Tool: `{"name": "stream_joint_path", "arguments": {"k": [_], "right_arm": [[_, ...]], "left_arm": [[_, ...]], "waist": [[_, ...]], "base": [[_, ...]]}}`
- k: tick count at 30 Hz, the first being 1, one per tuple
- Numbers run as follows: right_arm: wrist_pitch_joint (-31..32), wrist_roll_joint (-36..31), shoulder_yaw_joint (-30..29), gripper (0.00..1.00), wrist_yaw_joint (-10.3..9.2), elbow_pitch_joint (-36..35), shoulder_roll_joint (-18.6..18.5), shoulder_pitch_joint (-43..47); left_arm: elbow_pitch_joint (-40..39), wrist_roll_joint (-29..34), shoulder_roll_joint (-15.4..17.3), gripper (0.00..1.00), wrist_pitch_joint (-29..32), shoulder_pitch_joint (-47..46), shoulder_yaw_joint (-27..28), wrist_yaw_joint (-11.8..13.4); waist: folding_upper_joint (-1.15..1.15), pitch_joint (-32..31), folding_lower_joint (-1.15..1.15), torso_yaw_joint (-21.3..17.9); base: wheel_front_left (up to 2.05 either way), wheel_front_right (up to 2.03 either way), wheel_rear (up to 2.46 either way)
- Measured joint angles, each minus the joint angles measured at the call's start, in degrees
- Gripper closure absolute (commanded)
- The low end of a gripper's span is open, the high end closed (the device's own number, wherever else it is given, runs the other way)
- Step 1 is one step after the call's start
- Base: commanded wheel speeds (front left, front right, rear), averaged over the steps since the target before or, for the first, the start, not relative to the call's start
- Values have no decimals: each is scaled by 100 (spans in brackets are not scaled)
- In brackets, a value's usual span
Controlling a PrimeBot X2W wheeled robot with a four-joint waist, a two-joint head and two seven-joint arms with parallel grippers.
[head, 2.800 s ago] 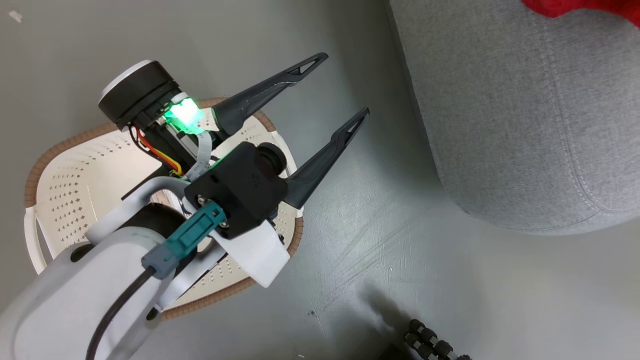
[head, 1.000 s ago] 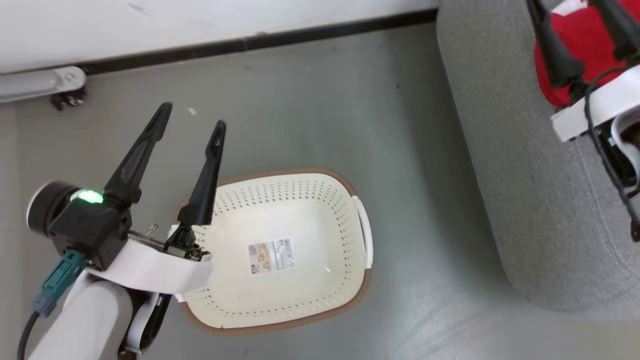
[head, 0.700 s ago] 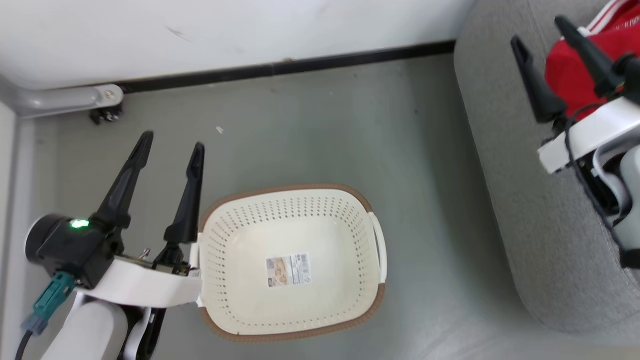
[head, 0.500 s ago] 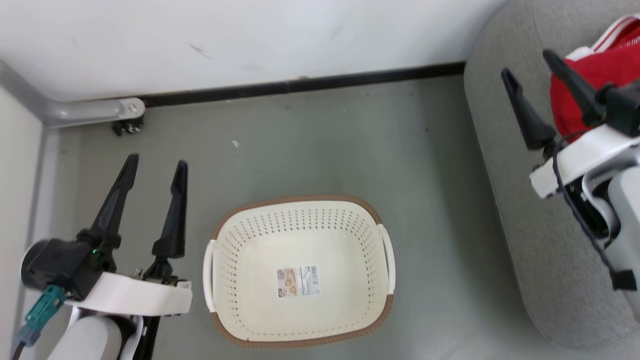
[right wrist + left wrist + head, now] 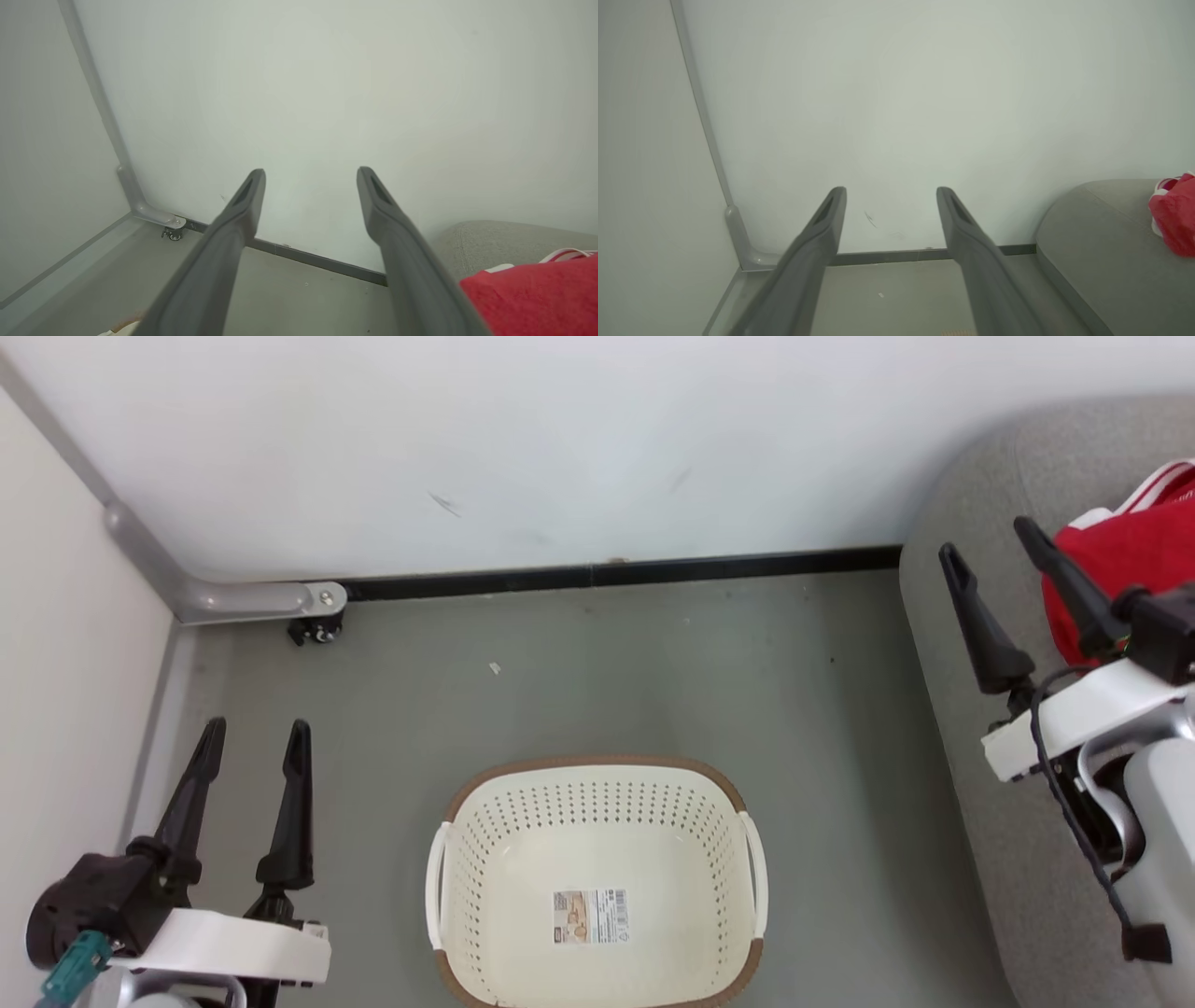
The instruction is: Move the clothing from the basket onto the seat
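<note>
The left gripper (image 5: 258, 728) sits low at the left. Its fingers point up at the wall (image 5: 560, 448), wide apart, with nothing in them. A grey rail (image 5: 233, 602) bends along the corner above it. The basket (image 5: 597, 763) stands on the floor (image 5: 579, 663) just to its right, not touching it, and a paper label (image 5: 588, 917) shows on its bottom. The right gripper (image 5: 985, 537) hangs over the edge of the seat (image 5: 971, 756), wide apart too, with nothing in it. The red clothing (image 5: 1144, 546) lies on the seat, partly behind its right finger.
</note>
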Motion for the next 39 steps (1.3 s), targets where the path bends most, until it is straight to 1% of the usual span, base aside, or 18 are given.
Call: {"name": "stream_joint_path", "arguments": {"k": [13,16,23,27,34,39], "right_arm": [[0,-246,-376,0,0,-499,320,1039],[0,-301,-461,0,0,-615,405,1260],[0,-355,-614,0,0,-808,548,1790],[0,-366,-657,0,0,-912,623,2085],[0,-408,-675,0,0,-1021,736,2376],[0,-457,-740,0,0,-1149,761,2532]], "left_arm": [[370,15,-37,0,-46,461,142,-125],[424,15,-66,0,-51,563,182,-141],[423,66,-229,0,-51,759,347,-277],[403,108,-250,0,-51,875,455,-333],[405,177,-341,0,-52,1078,589,-388],[427,241,-379,0,-52,1195,671,-482]], "waist": [[0,-603,0,229],[0,-729,0,267],[0,-991,0,335],[0,-1112,0,368],[0,-1259,0,411],[0,-1354,0,436]], "base": [[0,0,0],[0,0,0],[0,0,0],[0,0,0],[0,0,0],[0,0,0]]}}
